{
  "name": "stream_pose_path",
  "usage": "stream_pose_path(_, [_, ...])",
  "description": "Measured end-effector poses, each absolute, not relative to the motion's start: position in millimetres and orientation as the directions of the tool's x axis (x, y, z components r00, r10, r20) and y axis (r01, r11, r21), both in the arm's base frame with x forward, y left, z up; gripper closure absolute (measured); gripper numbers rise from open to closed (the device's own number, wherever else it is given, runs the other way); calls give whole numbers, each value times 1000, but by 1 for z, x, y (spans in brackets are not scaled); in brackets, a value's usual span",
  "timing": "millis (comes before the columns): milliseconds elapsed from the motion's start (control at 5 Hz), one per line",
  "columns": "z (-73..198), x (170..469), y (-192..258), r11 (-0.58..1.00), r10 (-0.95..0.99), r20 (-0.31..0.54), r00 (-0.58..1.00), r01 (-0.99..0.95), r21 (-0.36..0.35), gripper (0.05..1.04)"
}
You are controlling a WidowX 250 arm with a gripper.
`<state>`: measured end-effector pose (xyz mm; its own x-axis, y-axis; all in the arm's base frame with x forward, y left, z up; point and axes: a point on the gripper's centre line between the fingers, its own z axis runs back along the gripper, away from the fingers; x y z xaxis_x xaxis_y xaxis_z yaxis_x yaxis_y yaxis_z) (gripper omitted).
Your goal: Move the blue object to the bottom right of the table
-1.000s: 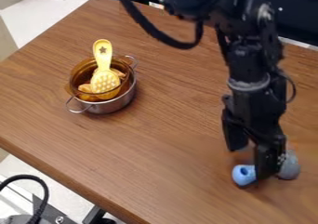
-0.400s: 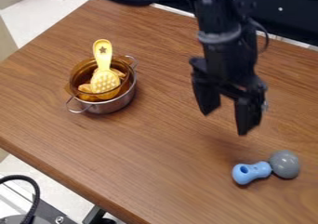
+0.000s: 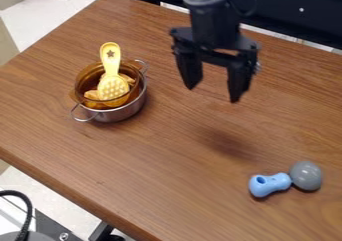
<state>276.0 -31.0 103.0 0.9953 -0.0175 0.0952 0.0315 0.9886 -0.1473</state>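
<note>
The gripper hangs above the upper middle of the table, its two fingers spread apart with nothing between them. Well below it, at the lower right of the wooden table, lies the blue object, on its side with a hole in its left end. Its right end meets a rounded grey piece; whether the two are joined I cannot tell.
On the left of the table stands a metal pot with handles. An amber bowl sits in it, holding orange-brown pieces and a yellow slotted spoon. A dark rail runs behind the table's far edge.
From low over the blue object, the gripper has risen and moved up and left in the view, its fingers now clear of the object. The blue object lies in nearly the same spot.
</note>
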Motion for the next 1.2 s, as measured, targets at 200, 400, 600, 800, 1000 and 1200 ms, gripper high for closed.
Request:
stream_pose_path(200, [103,282,-11,987,55,88,995,-41,-155,83])
stream_pose_path(400, [104,279,6,983,91,68,994,-79,-168,83])
stream_pose_path(600, [115,283,31,978,128,84,988,-112,-176,83])
stream_pose_path(800, [116,295,49,973,156,109,982,-134,-188,83])
stream_pose_path(1000, [109,316,49,970,179,144,973,-150,-189,83])
stream_pose_path(1200, [103,337,37,971,174,175,969,-140,-192,83])
